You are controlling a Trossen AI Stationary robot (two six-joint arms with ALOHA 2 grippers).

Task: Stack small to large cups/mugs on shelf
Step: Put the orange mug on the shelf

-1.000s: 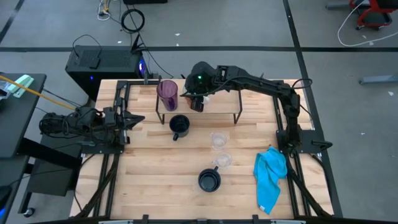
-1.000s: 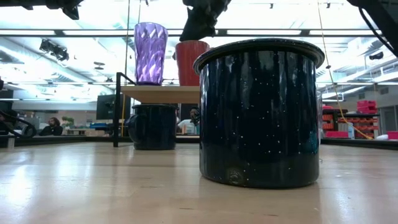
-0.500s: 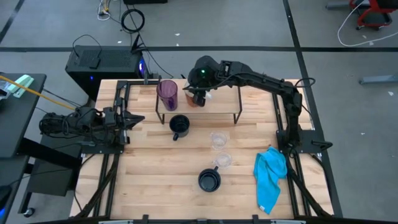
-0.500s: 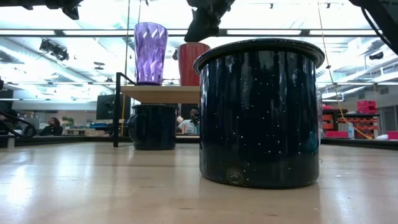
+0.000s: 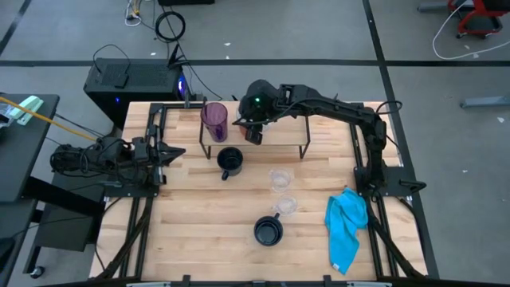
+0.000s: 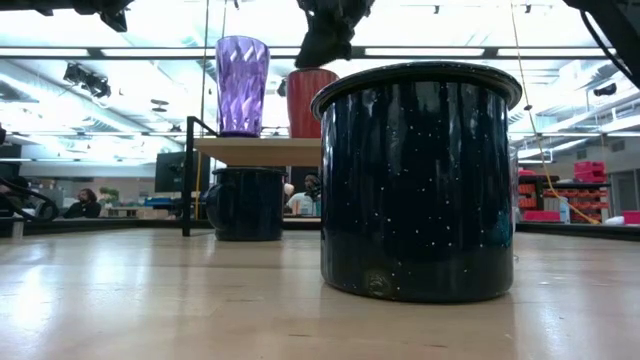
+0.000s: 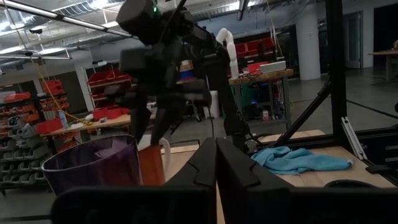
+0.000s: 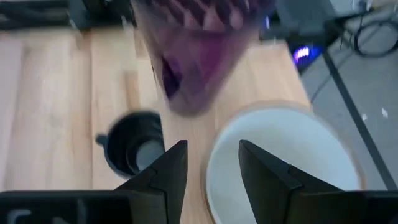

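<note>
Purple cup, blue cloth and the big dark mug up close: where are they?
purple cup (image 5: 213, 119): high view, on its rim.
blue cloth (image 5: 347, 227): high view, on its middle folds.
big dark mug (image 6: 420, 190): low view, on its speckled side wall.

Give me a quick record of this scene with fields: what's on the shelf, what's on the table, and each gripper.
on shelf: translucent purple tumbler, white-and-orange mug
on table: two dark speckled mugs, two small clear glasses, blue cloth
right gripper: fingers astride the white-and-orange mug's rim, over the light wooden shelf
left gripper: shut, at the table's left edge
</note>
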